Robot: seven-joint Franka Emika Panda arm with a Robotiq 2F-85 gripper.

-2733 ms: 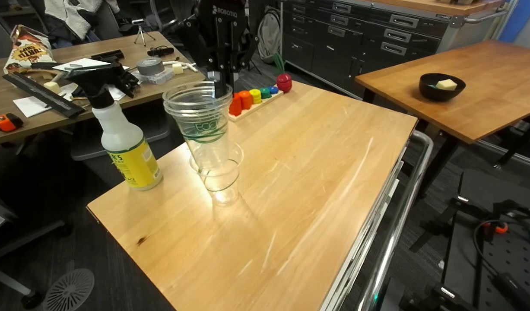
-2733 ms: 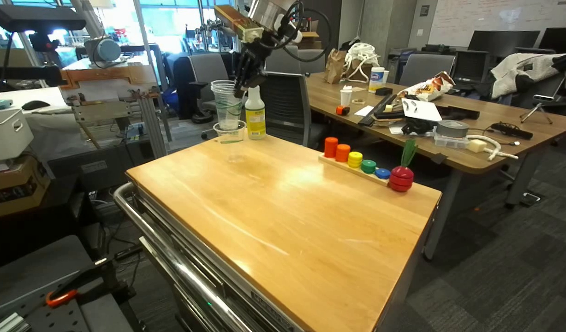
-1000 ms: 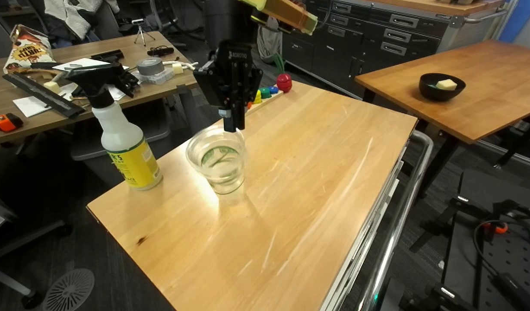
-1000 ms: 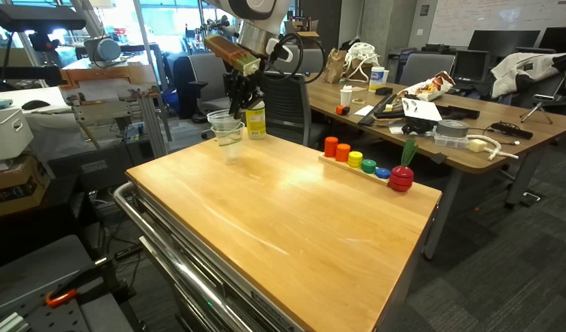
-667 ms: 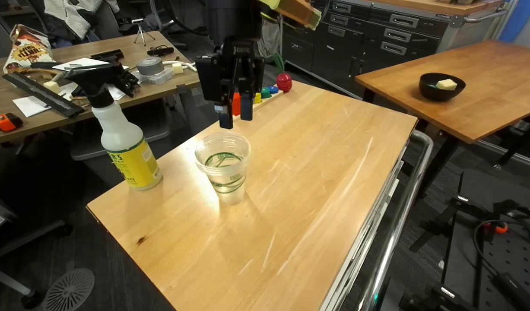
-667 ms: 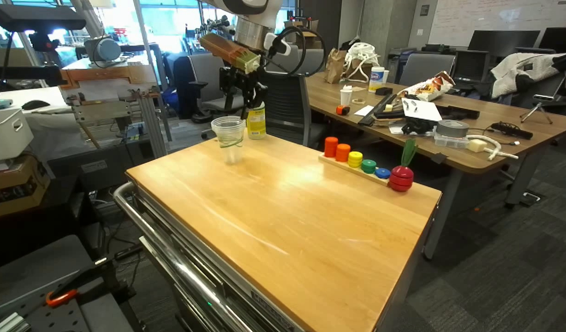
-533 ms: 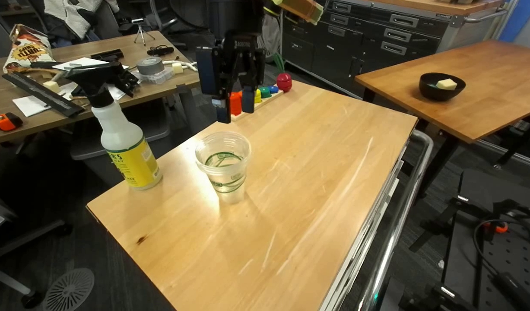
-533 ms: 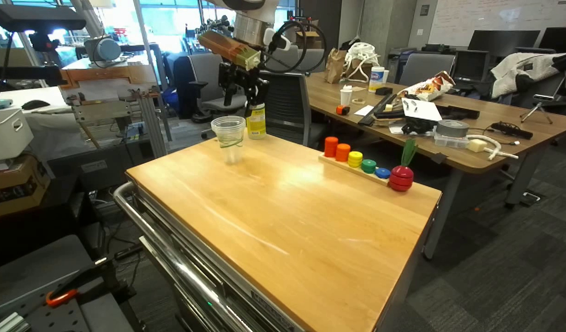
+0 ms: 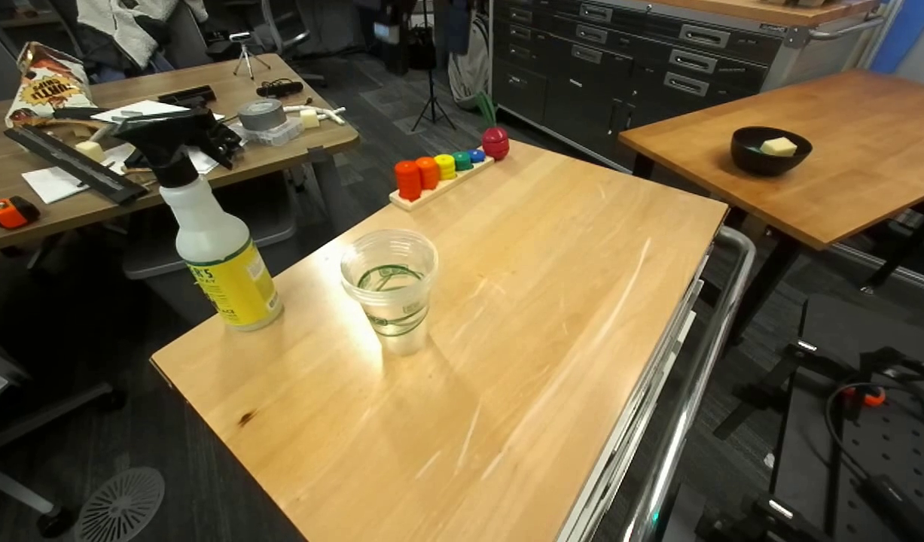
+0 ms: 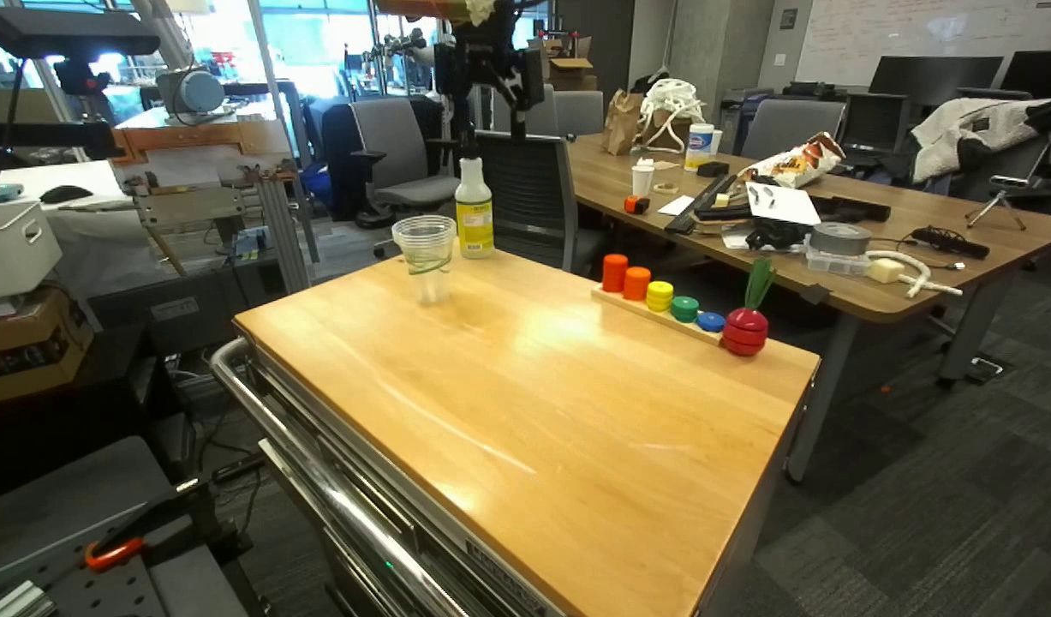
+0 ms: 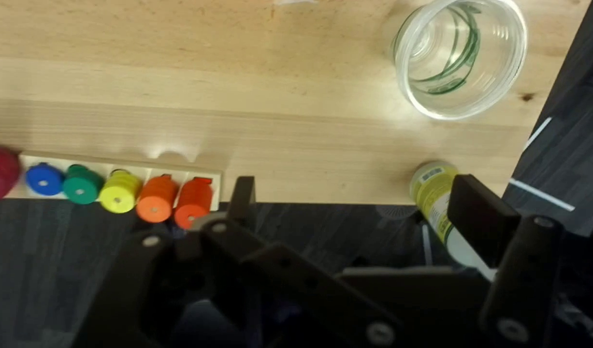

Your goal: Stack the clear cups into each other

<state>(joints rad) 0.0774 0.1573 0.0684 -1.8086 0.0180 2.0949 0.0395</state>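
The clear cups [image 9: 394,305] stand upright on the wooden top, nested into one another, with several rims close together and green print showing through. Seen from above in the wrist view, the nested cups [image 11: 489,63] are at the upper right, apart from the gripper. How many sit inside is hard to tell. My gripper [image 10: 493,137] is raised above and behind the stack in an exterior view, its fingers spread wide with nothing held. The wrist view confirms a broad gap between the fingertips of the gripper [image 11: 352,198].
A yellow-labelled spray bottle [image 9: 236,282] stands close to the stack near the tabletop's edge; in the wrist view one finger partly covers the bottle [image 11: 429,188]. A row of coloured blocks [image 10: 659,297] and a red radish-like toy [image 10: 744,332] lie along the same edge.
Earlier my gripper lowered held cups into the cup on the top. It has since opened, let them go and risen well clear. The stack stays where it was left.
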